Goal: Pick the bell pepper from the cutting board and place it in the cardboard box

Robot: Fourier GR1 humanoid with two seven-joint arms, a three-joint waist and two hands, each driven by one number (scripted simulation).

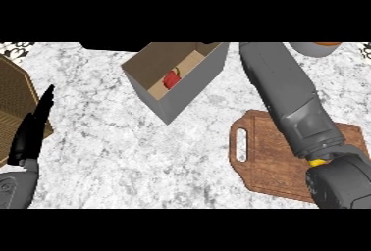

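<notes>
**Pepper sits in the box**

Head view: the red bell pepper (172, 78) lies inside the cardboard box (190, 93), close to its left inner wall. I see no pepper on the part of the cutting board (268, 162) that shows. So I think the big job is done, because the pepper is where it should go. What is left, I guess, is only to bring my arm back home.

My right arm (282, 88) lies across the board and reaches up just beside the right wall of the box. My right hand is past the top edge of the view, so I cannot tell if it is wide or curled. My left hand (30, 135) rests at the left edge with its fingers straight and pointing up. It holds nothing.

The box is made of thin, flat card. It is brown inside and grey outside, and its top is open. The board is brown wood with lines in it, round corners and a long hole for a handle. The pepper looks smooth and shiny. The counter (109, 147) is hard stone, white with grey speckles. A brown woven thing (14, 93) sits at the left edge by my left hand.
</notes>
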